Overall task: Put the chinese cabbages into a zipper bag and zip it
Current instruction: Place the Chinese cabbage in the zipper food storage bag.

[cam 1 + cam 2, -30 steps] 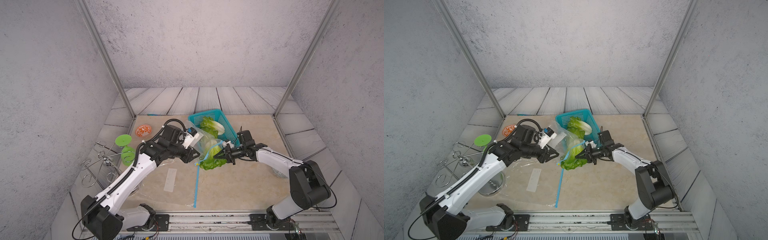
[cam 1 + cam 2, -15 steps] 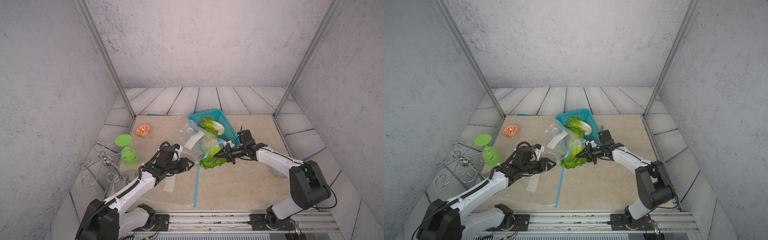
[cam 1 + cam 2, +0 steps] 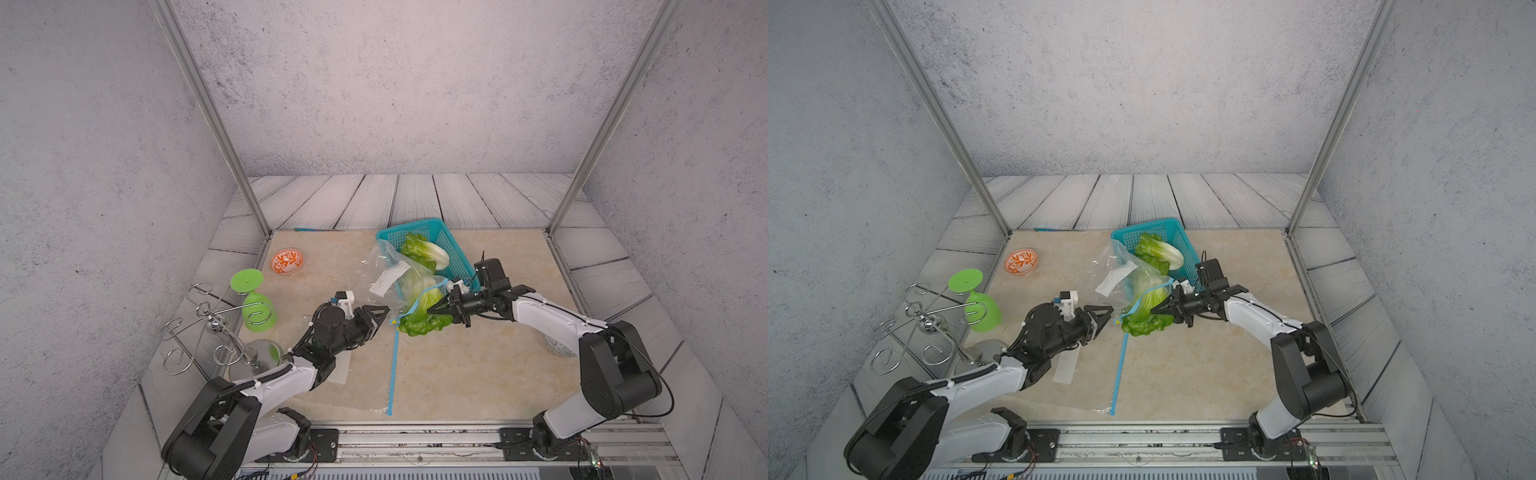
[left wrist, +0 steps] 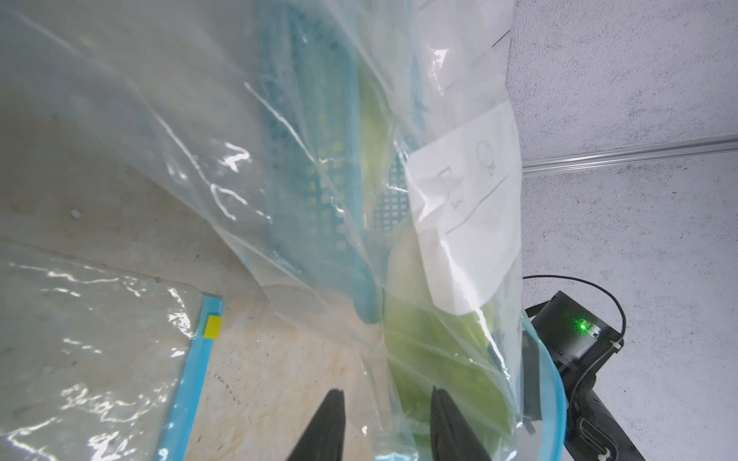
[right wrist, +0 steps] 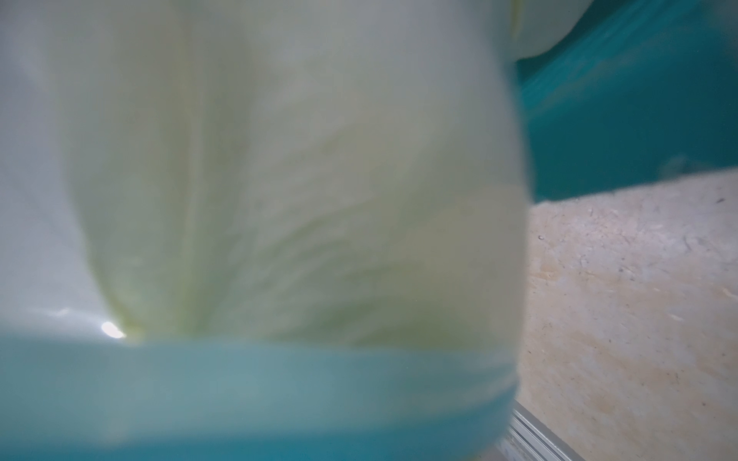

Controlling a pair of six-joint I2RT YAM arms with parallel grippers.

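The right gripper pinches the zipper bag by its blue rim to hold the mouth up. One cabbage sticks halfway out (a second cabbage waits in the basket). The left gripper, jaws apart and empty, points at the mouth, likely to push.

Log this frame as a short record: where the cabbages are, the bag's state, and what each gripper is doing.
cabbage head: lying in the teal basket
cabbage leaves: green, sticking out past the bag's mouth; number of heads inside unclear
zipper bag: not zipped, leaning against the basket
right gripper: shut on the bag's blue zipper edge
left gripper: jaws apart, at the bag's mouth
second bag: flat on the table, partly under the left arm
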